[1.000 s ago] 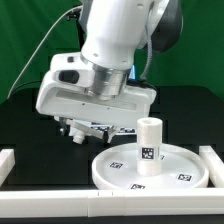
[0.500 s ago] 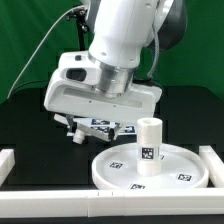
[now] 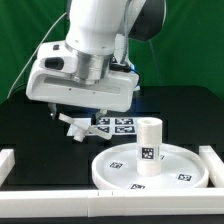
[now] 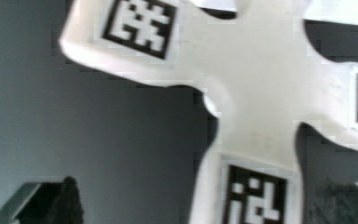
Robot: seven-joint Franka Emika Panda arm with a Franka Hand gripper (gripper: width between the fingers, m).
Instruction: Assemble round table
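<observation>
The large rimmed round disc (image 3: 130, 172) lies flat at the front right of the exterior view. The short thick cylinder leg (image 3: 149, 146) stands upright on it. The small cross-shaped foot piece (image 3: 79, 128) lies on the black table, in front of the marker board's left part. My gripper (image 3: 66, 120) hangs just above the foot piece. In the wrist view the foot piece (image 4: 247, 90) fills the picture, tags up. One arm of the cross lies between my fingers (image 4: 51, 204), with gaps on both sides. My gripper (image 4: 197, 206) is open and holds nothing.
The marker board (image 3: 120, 124) lies flat behind the disc. White border rails run along the front (image 3: 50, 195), the left (image 3: 5, 162) and the right (image 3: 212, 162) of the table. A green curtain hangs behind.
My arm has swung toward the exterior view's left, uncovering the marker board. My gripper now sits over the foot piece. The disc and the leg have not moved.
</observation>
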